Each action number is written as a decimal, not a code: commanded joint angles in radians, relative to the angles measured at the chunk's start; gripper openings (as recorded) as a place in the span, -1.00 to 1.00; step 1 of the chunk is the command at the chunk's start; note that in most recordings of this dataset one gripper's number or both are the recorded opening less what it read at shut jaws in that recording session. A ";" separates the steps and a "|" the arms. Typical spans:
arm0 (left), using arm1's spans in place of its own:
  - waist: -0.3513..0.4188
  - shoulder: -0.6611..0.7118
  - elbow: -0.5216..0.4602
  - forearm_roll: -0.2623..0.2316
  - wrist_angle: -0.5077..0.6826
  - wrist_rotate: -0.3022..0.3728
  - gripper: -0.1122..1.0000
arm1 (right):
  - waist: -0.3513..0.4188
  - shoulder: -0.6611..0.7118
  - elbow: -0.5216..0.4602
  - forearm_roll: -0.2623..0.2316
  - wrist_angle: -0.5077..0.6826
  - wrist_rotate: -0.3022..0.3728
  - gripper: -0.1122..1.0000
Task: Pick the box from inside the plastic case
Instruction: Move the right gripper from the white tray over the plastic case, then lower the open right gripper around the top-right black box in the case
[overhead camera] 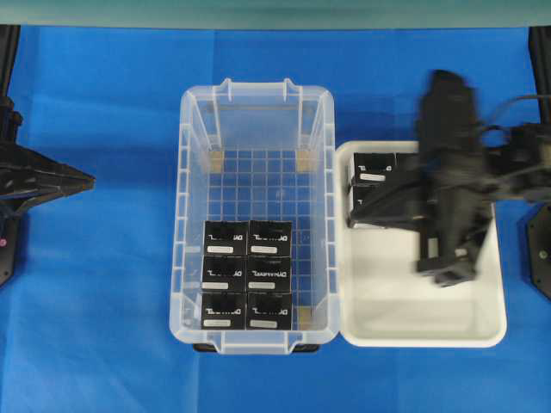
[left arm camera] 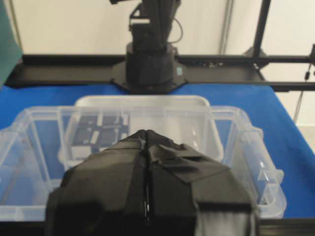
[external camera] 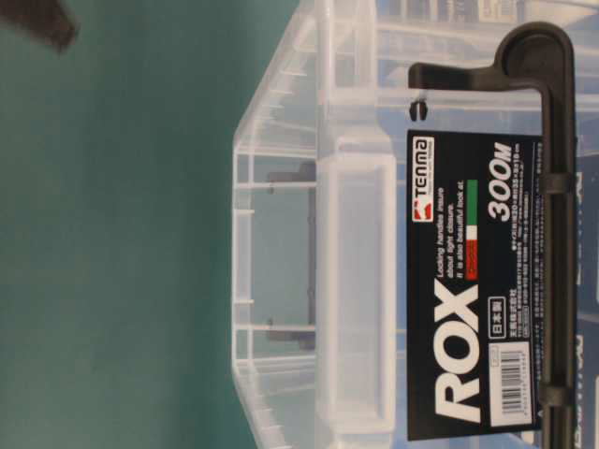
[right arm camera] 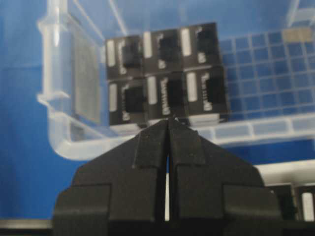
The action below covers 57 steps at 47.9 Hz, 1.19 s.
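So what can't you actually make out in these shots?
- Overhead: the blurred right arm covers part of the white tray, so how many boxes sit there is unclear.
- Table-level: the plastic case fills the right of the frame; only a blurred claw tip shows.
- Left wrist: the shut left claw blocks the case's near floor.

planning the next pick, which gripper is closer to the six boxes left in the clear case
Right. The right gripper hovers over the white tray just beside the plastic case, shut and empty. The left gripper sits at the far left edge, shut, well away from the boxes.
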 commanded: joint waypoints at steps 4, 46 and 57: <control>0.002 0.003 -0.028 0.003 -0.005 0.000 -0.90 | -0.018 0.163 -0.199 0.014 0.196 -0.002 -0.80; -0.014 0.003 -0.063 0.003 -0.005 -0.011 -0.90 | -0.095 0.635 -0.584 0.012 0.552 -0.215 -0.63; -0.014 0.008 -0.061 0.003 -0.005 -0.011 -0.90 | -0.097 0.637 -0.514 0.014 0.479 -0.298 -0.14</control>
